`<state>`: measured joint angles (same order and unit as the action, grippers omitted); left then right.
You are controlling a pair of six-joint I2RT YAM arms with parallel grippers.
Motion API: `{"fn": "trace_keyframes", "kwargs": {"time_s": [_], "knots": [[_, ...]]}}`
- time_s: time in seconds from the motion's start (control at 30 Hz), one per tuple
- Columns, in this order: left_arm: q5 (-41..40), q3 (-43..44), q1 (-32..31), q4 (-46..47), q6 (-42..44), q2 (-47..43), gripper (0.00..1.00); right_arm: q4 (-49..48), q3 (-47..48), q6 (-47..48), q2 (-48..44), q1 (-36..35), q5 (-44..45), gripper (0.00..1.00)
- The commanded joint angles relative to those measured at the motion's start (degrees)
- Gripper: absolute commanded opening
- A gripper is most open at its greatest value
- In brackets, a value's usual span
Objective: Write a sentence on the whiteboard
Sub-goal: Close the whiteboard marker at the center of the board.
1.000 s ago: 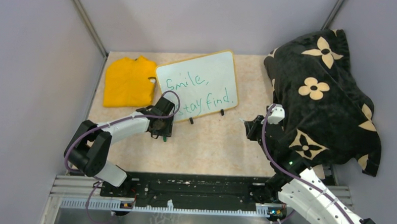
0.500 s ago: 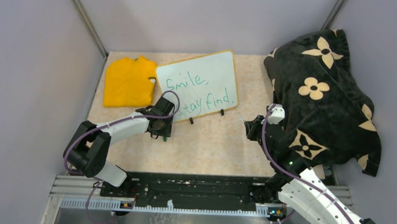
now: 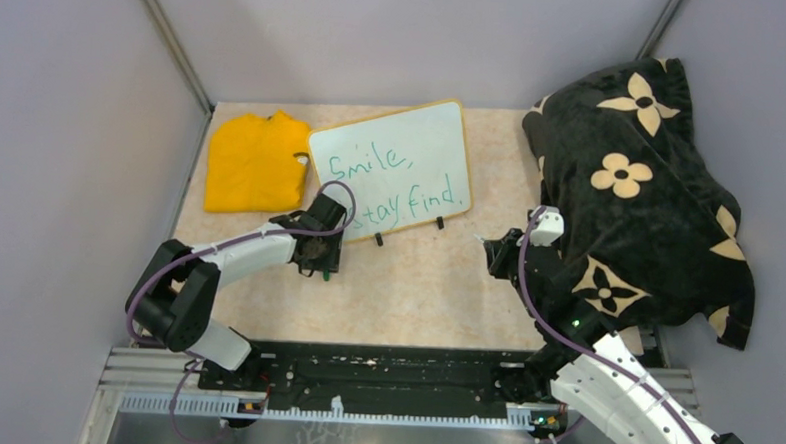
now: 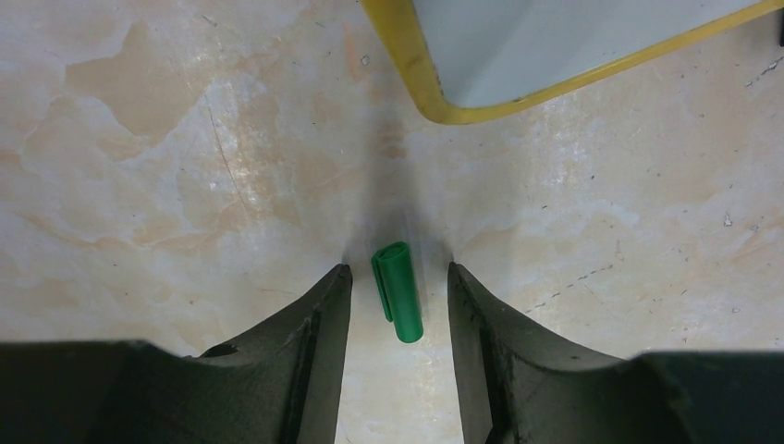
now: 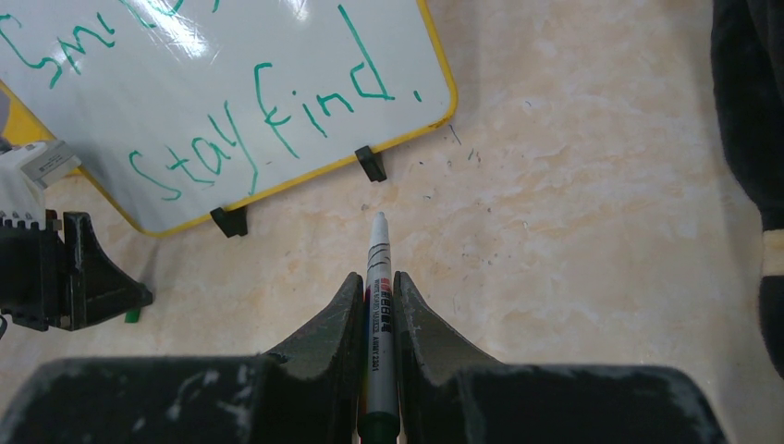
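Left jaws stand about half apart, pointed down at the beige marbled desk (image 3: 416, 293). A small green plastic pen cap (image 4: 398, 291) lies between my fingers (image 4: 314, 342) with a gap on either side, so nothing is gripped. My right jaws are closed tight on a slim white marker pen (image 5: 378, 277), its pale tip pointing toward the board.

The rectangular glossy whiteboard (image 3: 433, 134), with a thin yellowish light-wood frame and rounded corners, lies at the far middle of the desk. It is turned a little askew, its near left corner just beyond my left jaws, and glare shines on its surface. The green handwritten sentence (image 3: 371, 165) runs in two lines, "Smile," above and "stay find." below. That makes three words, with a comma and a full stop. The pen barrel carries red and black print, too small for me to read surely.

I count one board, two small black clip feet (image 5: 228, 222) on its near edge, one pen and one cap. One folded yellow cloth (image 3: 256, 163) lies against the board's left side. One black blanket with cream flowers (image 3: 641, 183) is heaped at the right, apart from the board.
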<state>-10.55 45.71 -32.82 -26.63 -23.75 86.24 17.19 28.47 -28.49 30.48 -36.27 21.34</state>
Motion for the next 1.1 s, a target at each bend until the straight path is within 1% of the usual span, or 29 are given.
{"fn": "trace_keyframes", "kwargs": {"time_s": [0.0,0.43,0.57,0.73,0.97,1.0,1.07], "knots": [[-0.8,-0.7,-0.4,-2.4,-1.5,1.6,0.49,-1.9,-0.2,0.6,-0.5,-0.3,0.4,0.00],[-0.9,-0.6,-1.5,-3.1,-1.7,3.7,0.42,-1.8,-0.3,0.6,-0.7,-0.3,0.3,0.00],[-1.1,-0.7,-1.7,-3.1,-1.7,3.8,0.39,-1.6,-0.2,0.6,-0.9,-0.3,0.4,0.00],[-1.1,-0.7,-2.2,-3.4,-1.7,4.1,0.30,-1.5,-0.2,0.6,-1.0,-0.3,0.5,0.00],[-0.7,-0.6,-2.4,-3.3,-1.5,4.5,0.22,-1.4,-0.2,0.6,-1.0,-0.3,0.5,0.00],[-0.6,-0.6,-2.4,-3.3,-1.5,4.4,0.20,-1.5,-0.3,0.6,-1.0,-0.3,0.5,0.00],[-0.8,-0.5,-2.4,-3.3,-1.6,4.0,0.12,-1.5,-0.2,0.6,-0.9,-0.3,0.5,0.00]]}}
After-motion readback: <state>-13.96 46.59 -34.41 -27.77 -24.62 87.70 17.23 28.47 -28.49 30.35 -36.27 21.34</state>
